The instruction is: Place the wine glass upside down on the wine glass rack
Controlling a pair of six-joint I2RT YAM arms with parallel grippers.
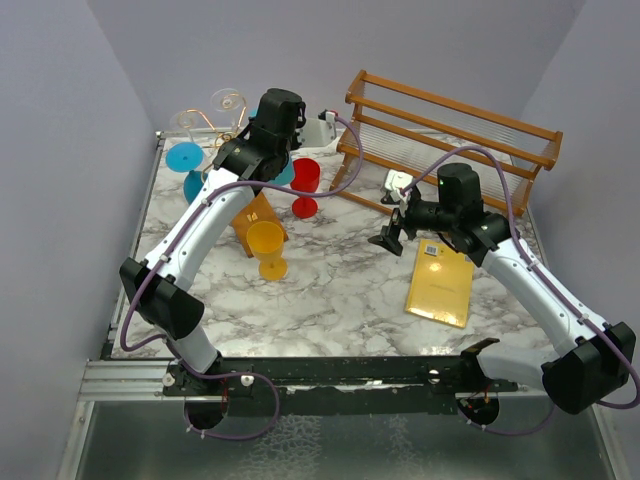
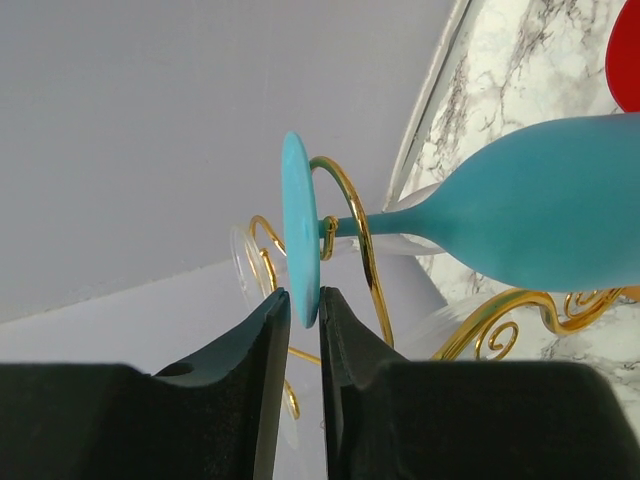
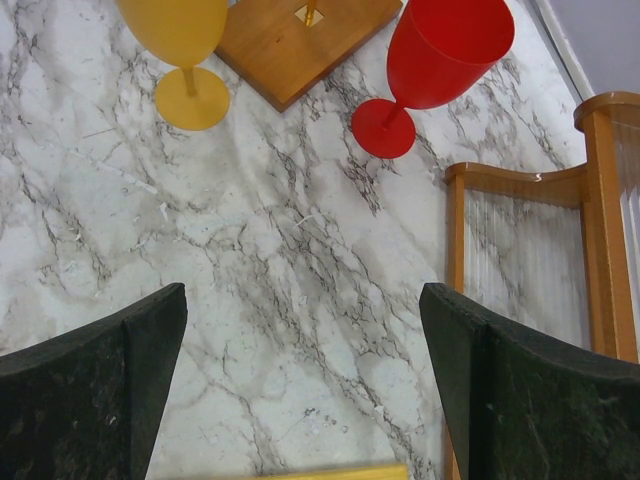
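Note:
The wine glass is teal. In the left wrist view its stem sits in a curled arm of the gold wire wine glass rack (image 2: 362,250), with its bowl (image 2: 540,210) toward the table and its flat foot (image 2: 299,235) on the other side of the wire. My left gripper (image 2: 303,296) straddles the rim of that foot, its jaws slightly parted, with a thin gap beside one pad. From above, the bowl (image 1: 286,172) peeks out beside the left wrist (image 1: 278,112). The rack's wooden base (image 1: 258,222) stands below. My right gripper (image 3: 302,300) hovers open over bare marble.
A second teal glass (image 1: 186,158) and clear glasses (image 1: 226,100) hang on the rack. A yellow glass (image 1: 267,248) and a red glass (image 1: 305,185) stand upright near its base. The large slatted wooden rack (image 1: 450,130) is at the back right, and a yellow pad (image 1: 441,283) lies under the right arm.

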